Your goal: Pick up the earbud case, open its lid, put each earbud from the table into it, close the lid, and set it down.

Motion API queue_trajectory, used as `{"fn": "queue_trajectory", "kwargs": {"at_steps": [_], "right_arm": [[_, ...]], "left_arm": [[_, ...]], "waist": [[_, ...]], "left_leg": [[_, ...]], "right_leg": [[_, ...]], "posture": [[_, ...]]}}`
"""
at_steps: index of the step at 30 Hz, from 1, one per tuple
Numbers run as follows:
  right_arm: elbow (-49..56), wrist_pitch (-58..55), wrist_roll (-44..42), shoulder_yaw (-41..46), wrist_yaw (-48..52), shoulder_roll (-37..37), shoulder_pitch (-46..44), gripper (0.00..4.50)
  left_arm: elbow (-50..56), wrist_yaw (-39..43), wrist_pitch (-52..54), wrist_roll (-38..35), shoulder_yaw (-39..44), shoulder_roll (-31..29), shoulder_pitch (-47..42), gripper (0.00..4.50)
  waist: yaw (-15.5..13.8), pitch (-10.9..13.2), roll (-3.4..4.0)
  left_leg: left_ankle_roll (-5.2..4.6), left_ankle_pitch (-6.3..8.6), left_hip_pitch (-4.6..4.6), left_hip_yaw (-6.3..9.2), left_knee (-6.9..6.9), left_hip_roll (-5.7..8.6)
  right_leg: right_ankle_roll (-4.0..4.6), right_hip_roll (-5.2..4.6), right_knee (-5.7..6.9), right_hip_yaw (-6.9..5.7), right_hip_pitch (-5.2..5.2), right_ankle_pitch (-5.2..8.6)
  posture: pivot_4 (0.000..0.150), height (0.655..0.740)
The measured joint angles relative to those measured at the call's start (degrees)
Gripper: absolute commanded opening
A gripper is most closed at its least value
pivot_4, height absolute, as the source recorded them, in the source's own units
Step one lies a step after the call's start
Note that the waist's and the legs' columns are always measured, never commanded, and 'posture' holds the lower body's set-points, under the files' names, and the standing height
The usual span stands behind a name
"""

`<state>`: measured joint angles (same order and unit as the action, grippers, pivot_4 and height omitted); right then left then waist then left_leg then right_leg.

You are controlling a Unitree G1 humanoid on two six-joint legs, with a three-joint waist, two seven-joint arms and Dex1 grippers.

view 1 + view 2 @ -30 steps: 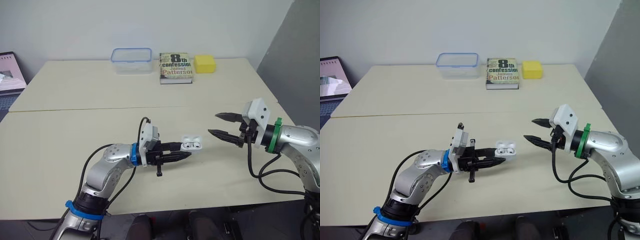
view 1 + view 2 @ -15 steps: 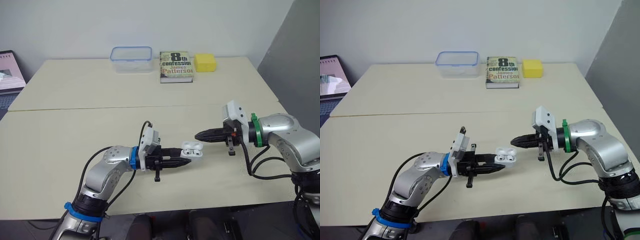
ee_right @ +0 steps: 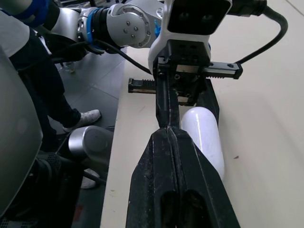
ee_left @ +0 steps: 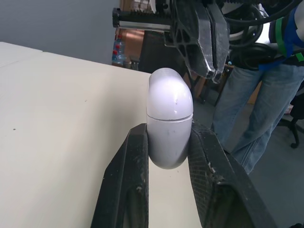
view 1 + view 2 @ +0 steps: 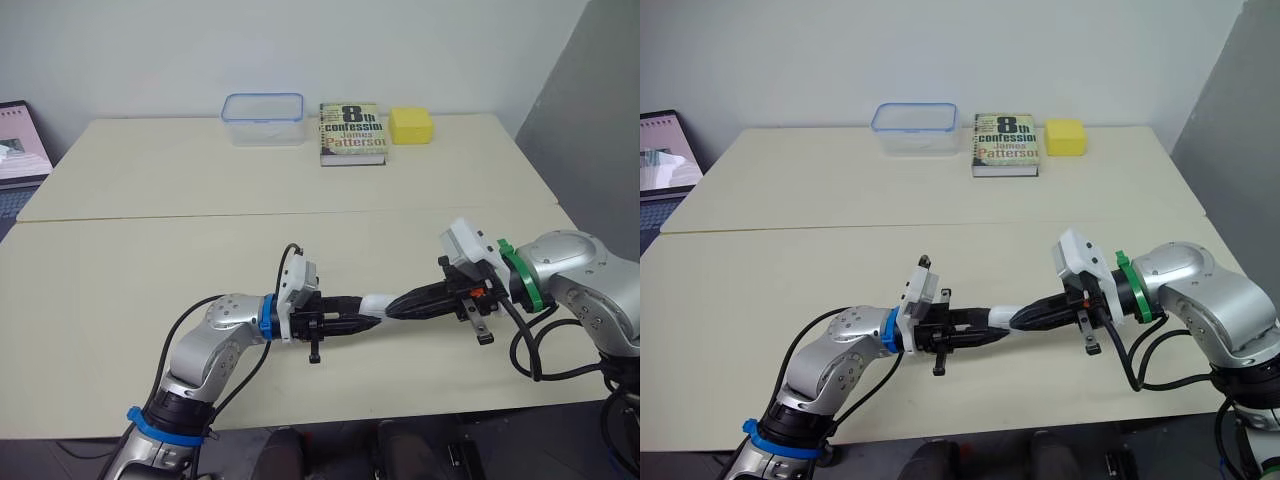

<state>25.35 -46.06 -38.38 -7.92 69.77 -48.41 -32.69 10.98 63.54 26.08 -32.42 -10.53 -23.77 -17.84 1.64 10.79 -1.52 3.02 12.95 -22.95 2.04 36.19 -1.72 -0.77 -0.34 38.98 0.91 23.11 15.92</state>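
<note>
The white earbud case (image 5: 374,303) is held well above the near table (image 5: 120,330), with my left gripper (image 5: 366,317) shut on its lower half. In the left wrist view the case (image 4: 169,118) stands between the two black fingers (image 4: 137,156) with its lid down and the seam showing. My right gripper (image 5: 393,305) is shut, and its joined tips rest against the lid end of the case. From the right wrist the shut fingers (image 3: 171,156) lie over the case (image 3: 205,137), pointing at my left gripper (image 3: 184,102).
A clear plastic container (image 5: 263,119), a paperback book (image 5: 352,133) and a yellow block (image 5: 410,126) line the far table edge. A laptop (image 5: 18,145) sits at the far left. A person in jeans (image 4: 256,109) stands beyond the table.
The case lid, open with both earbuds showing a second ago, is now down. My right gripper shut, swung left and came against the case. My left gripper kept its hold.
</note>
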Motion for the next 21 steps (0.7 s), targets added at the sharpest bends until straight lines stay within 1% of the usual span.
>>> {"fn": "queue_trajectory", "kwargs": {"at_steps": [2, 5, 6, 9, 11, 13, 18, 20, 21], "right_arm": [[0.00, -0.23, 0.00, 0.28, -1.81, 0.42, 0.00, 0.00], [-0.02, -0.52, 0.17, 1.47, -4.69, 0.67, 0.12, 0.00], [0.02, -0.46, 0.37, 1.90, -5.57, 0.71, 0.28, 0.00], [0.23, 0.53, 1.85, 2.50, -8.96, 1.47, 1.94, 0.00], [0.34, 1.10, 3.27, 2.38, -10.82, 1.98, 3.45, 0.00], [0.45, 2.00, 4.77, 2.31, -12.51, 2.10, 4.50, 0.00], [1.07, 3.08, 7.01, 2.10, -14.07, 2.11, 5.38, 0.00], [1.21, 3.32, 7.75, 2.10, -14.30, 2.12, 5.66, 0.00], [1.21, 3.48, 8.01, 2.08, -14.52, 2.21, 5.81, 0.00]], "left_arm": [[-0.16, -2.39, 5.52, -1.89, 0.99, -0.19, -0.62, 0.78], [-0.76, -5.52, 15.34, -3.55, 1.12, -3.14, -2.24, 0.78], [-1.49, -7.09, 18.32, -3.73, 1.30, -3.28, -3.00, 0.78], [-6.51, -13.87, 28.90, -4.59, 2.98, -2.16, -6.36, 0.78], [-9.93, -17.29, 33.57, -4.71, 4.35, -1.41, -8.44, 0.78], [-12.28, -18.84, 36.09, -4.76, 5.01, -1.07, -10.26, 0.78], [-14.72, -19.09, 38.55, -5.25, 5.72, -1.23, -11.96, 0.78], [-14.95, -19.01, 38.86, -5.39, 5.81, -1.38, -11.99, 1.49], [-15.31, -19.25, 39.24, -5.05, 5.75, -1.95, -11.86, 1.74]], "waist": [[0.01, 0.00, 0.00], [0.03, 0.00, 0.00], [0.02, 0.00, 0.00], [0.02, 0.00, -0.01], [0.01, 0.01, -0.02], [0.01, 0.01, -0.01], [0.10, 0.00, -0.01], [0.17, -0.01, 0.00], [0.26, -0.01, 0.00]], "left_leg": [[0.00, 0.00, 0.00, 0.02, 0.01, 0.00], [0.00, 0.00, 0.00, 0.04, 0.00, -0.01], [0.00, 0.00, -0.01, 0.05, 0.00, -0.01], [0.00, 0.00, -0.02, 0.05, 0.02, 0.00], [0.00, 0.00, -0.05, 0.05, 0.02, 0.01], [0.00, 0.00, -0.04, 0.05, 0.02, 0.00], [0.01, -0.01, 0.06, 0.04, 0.02, 0.00], [0.01, -0.01, 0.08, 0.04, 0.01, -0.01], [0.01, -0.01, 0.08, 0.03, 0.01, -0.02]], "right_leg": [[0.00, 0.00, 0.02, -0.02, 0.00, 0.00], [-0.01, 0.03, 0.02, -0.03, 0.02, 0.00], [-0.01, 0.03, 0.02, -0.03, 0.01, 0.00], [-0.03, 0.03, 0.01, -0.04, 0.01, -0.01], [-0.03, 0.03, 0.01, -0.03, 0.04, -0.01], [-0.03, 0.02, 0.01, -0.03, 0.04, -0.01], [-0.02, 0.02, 0.08, 0.00, 0.00, -0.02], [-0.02, 0.03, 0.09, 0.00, -0.02, -0.02], [-0.02, 0.04, 0.09, 0.01, -0.01, -0.02]], "posture": [[0.150, 0.7302], [0.150, 0.7302], [0.150, 0.7302], [0.150, 0.7302], [0.150, 0.7302], [0.150, 0.7302], [0.150, 0.7302], [0.150, 0.7302], [0.150, 0.7302]]}}
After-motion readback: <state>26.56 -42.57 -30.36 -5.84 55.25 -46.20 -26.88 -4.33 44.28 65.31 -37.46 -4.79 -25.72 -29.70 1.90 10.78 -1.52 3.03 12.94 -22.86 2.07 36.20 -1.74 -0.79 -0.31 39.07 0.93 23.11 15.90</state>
